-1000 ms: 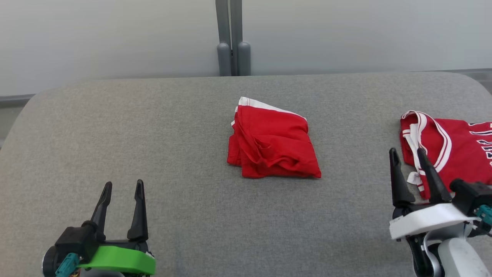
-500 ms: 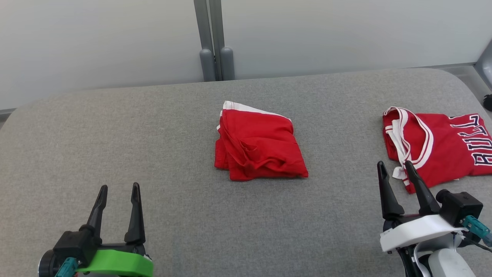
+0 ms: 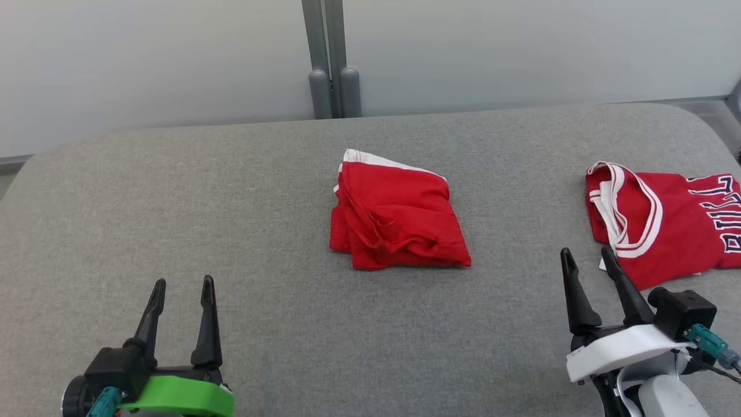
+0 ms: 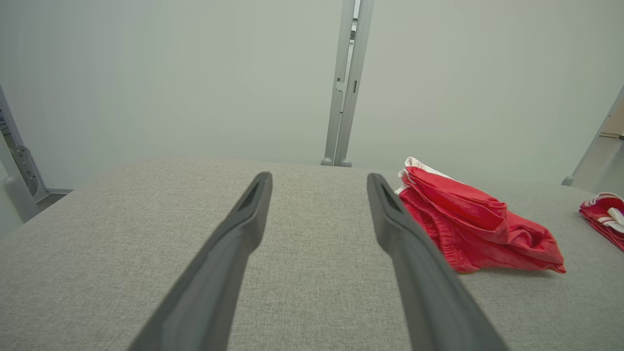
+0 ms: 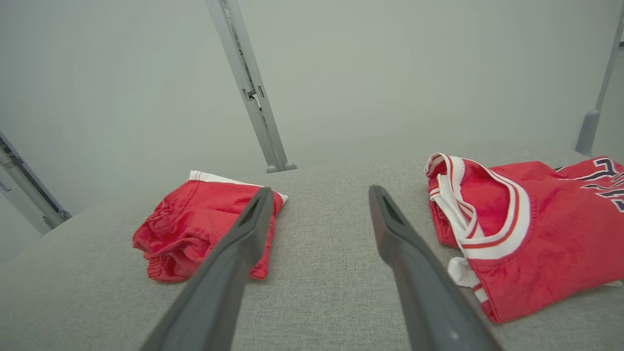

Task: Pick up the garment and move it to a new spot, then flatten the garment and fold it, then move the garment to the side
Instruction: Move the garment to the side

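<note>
Both pairs of jaws stood wide open and held nothing. We saw our left gripper (image 3: 183, 281) low on the left, on its green base, and our right gripper (image 3: 585, 251) low on the right, on its white base. Their long dark fingers pointed up over the soft grey cloth-covered table (image 3: 231, 202). A small red cloth garment with a white edge (image 3: 399, 223), folded into a lumpy square, lay in the middle of the table, well apart from both grippers. A red sleeveless shirt with white trim and dark letters (image 3: 671, 231) lay near the right edge. Our right gripper's tips were just beside its near corner, and we could not tell if they touched it. A grey metal post (image 3: 330, 58) stood behind the table.
</note>
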{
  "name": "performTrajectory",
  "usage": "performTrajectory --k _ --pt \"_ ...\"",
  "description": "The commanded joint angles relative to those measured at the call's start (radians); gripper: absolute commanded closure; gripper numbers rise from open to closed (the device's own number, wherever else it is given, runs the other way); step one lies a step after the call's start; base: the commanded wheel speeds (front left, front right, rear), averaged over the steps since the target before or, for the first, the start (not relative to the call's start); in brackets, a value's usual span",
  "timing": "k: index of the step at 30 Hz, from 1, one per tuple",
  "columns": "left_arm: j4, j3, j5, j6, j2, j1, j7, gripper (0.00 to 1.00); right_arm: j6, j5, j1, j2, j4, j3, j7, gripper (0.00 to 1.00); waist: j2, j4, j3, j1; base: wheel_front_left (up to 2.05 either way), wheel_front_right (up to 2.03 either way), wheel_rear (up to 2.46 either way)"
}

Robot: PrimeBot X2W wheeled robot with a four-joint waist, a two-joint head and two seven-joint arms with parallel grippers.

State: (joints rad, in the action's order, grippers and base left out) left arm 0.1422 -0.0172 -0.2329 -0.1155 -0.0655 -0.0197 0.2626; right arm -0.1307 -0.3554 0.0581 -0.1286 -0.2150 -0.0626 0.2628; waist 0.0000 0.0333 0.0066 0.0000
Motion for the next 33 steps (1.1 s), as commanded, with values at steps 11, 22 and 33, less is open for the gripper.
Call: performTrajectory --k 11,22,33 --pt "0.008 -0.035 -0.011 -0.011 0.009 0.051 0.002 0.0 0.0 -0.075 0.26 -0.049 -0.178 -0.074 -0.162 0.0 0.0 0.095 0.057 0.0 0.0 0.0 0.0" --pt "0.03 -0.069 -0.034 -0.016 0.013 0.108 0.002 0.0 0.0 -0.162 0.548 -0.08 -0.466 -0.097 -0.334 0.0 0.0 0.24 0.139 0.0 0.0 0.0 0.0" --pt "0.047 -0.084 -0.052 -0.016 0.015 0.129 0.002 0.0 0.0 -0.219 0.64 -0.089 -0.78 -0.106 -0.475 0.0 0.0 0.317 0.166 0.0 0.0 0.0 0.0"
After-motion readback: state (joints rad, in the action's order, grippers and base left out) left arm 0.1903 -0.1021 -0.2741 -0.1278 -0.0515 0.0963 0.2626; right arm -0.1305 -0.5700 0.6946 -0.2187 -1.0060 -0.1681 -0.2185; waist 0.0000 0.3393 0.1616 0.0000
